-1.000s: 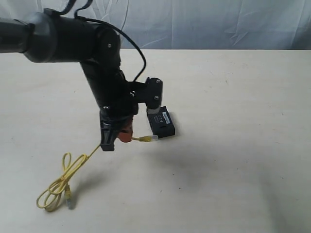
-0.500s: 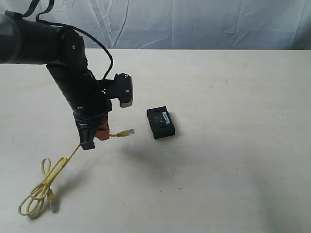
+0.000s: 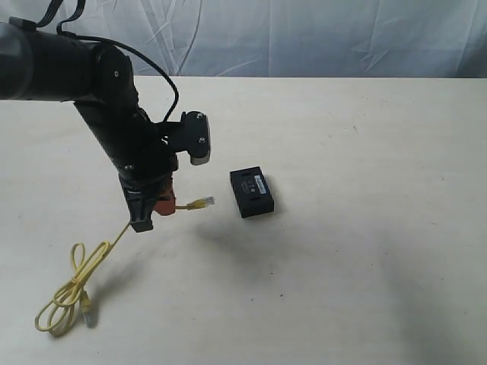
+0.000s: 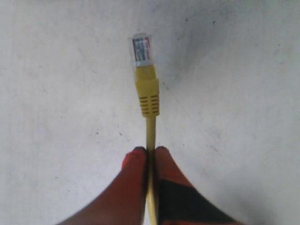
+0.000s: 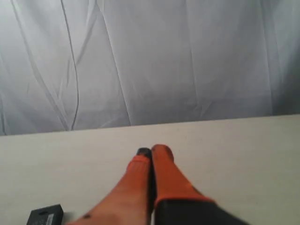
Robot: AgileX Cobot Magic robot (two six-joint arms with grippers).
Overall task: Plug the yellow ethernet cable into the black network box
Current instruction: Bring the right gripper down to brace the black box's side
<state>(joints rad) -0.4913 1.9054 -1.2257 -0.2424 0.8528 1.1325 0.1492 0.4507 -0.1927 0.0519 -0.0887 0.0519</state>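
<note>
- While our left gripper (image 4: 150,151) pinched the thin bright-yellow ethernet cable (image 4: 149,98) behind its clear plug (image 4: 140,49), that plug hung near the small flat black network box (image 3: 253,192), not touching.
- We judged insertion not yet done; our right gripper (image 5: 151,152) sat closed, empty.

1 yellow cable (image 3: 199,203), 1 black box (image 3: 253,192).

Lab-style test bench: bare pale table (image 3: 365,266), wrinkled white cloth backdrop (image 3: 304,38)
</note>
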